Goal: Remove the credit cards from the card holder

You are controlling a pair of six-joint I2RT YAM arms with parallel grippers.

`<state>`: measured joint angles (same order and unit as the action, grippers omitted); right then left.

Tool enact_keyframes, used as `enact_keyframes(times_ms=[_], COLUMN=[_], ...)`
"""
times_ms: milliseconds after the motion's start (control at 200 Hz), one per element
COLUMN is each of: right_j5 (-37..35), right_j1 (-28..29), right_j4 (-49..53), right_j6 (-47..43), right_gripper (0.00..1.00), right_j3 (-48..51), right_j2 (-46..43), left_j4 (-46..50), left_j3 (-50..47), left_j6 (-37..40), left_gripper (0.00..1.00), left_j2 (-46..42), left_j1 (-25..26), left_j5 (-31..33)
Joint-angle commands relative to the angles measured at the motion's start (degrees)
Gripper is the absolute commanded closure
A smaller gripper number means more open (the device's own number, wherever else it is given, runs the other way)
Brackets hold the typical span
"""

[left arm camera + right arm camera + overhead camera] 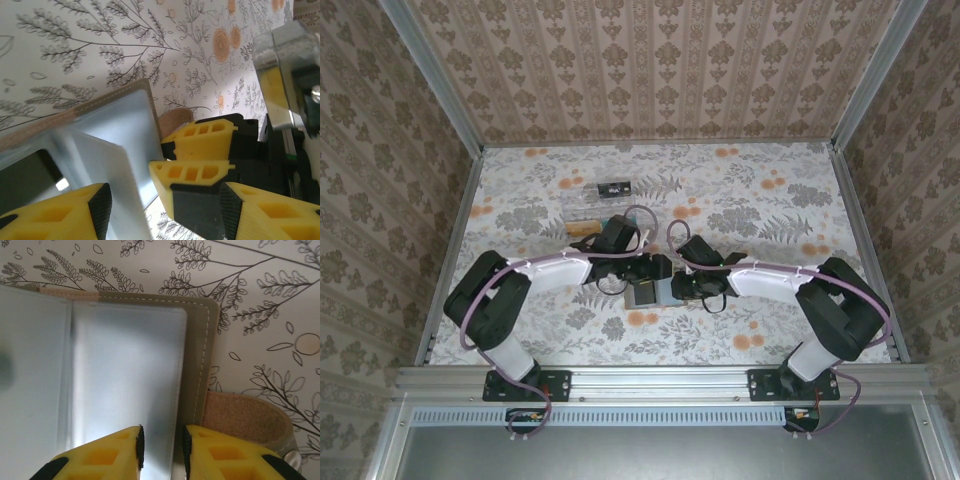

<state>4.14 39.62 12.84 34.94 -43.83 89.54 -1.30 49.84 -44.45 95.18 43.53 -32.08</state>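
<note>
Right gripper (162, 435), jaws nearly together, grip unclear, is straddling the 3 o'clock edge of taupe bifold card holder (125, 380). Left gripper (655, 270) is gaping, so you're risking dragging it.

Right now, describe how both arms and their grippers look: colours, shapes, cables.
The left arm and right arm have white links between bulky black joint housings, with a lilac cable looped along each. Black base plates bolt them to an aluminium rail. The fingers are yellow plastic with rectangular cut-outs and black textured pads.
</note>
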Motion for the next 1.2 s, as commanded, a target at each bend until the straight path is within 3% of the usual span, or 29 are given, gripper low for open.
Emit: enact_keyframes(times_ms=[0, 305, 415, 535, 680, 935, 1065, 1195], right_j5=[-4.3, -6.2, -5.6, -5.5, -4.2, 0.4, 5.7, 11.2], right_j1=[-0.3, -1.6, -1.6, -1.6, -1.6, -1.4, -0.7, -0.3], right_j4=[2.6, 4.0, 4.0, 3.8, 3.6, 0.8, -1.4, -4.4], right_j6=[1.2, 2.3, 2.3, 2.3, 2.0, 2.0, 1.8, 2.6], right_gripper=[0.69, 0.66, 0.66, 0.66, 0.66, 0.65, 0.68, 0.74], right_j3=[1.4, 2.5, 2.1, 1.8, 1.0, -0.1, -1.7, -3.2], right_j2=[-3.7, -9.3, -9.5, -9.5, -9.5, -10.9, -7.3, -3.5], left_j4=[-0.2, 0.2, 0.0, -0.7, 1.3, 5.0, 5.9, 5.9], left_j3=[2.2, 1.7, 0.8, 0.7, -0.2, -4.5, -7.6, -9.6], left_j6=[1.3, 1.2, 1.4, 1.3, 1.6, 2.7, 2.0, 1.4], left_gripper=[0.39, 0.35, 0.23, 0.34, 0.3, 0.31, 0.53, 0.86], left_j2=[2.1, 1.8, -0.2, -0.3, -2.2, -9.6, -11.3, -11.1], left_j1=[0.5, 0.1, -0.5, -0.8, -1.9, -5.1, -5.8, -5.7], left_j5=[-2.4, -1.3, -0.9, -2.0, -0.2, 2.2, 4.0, 4.8])
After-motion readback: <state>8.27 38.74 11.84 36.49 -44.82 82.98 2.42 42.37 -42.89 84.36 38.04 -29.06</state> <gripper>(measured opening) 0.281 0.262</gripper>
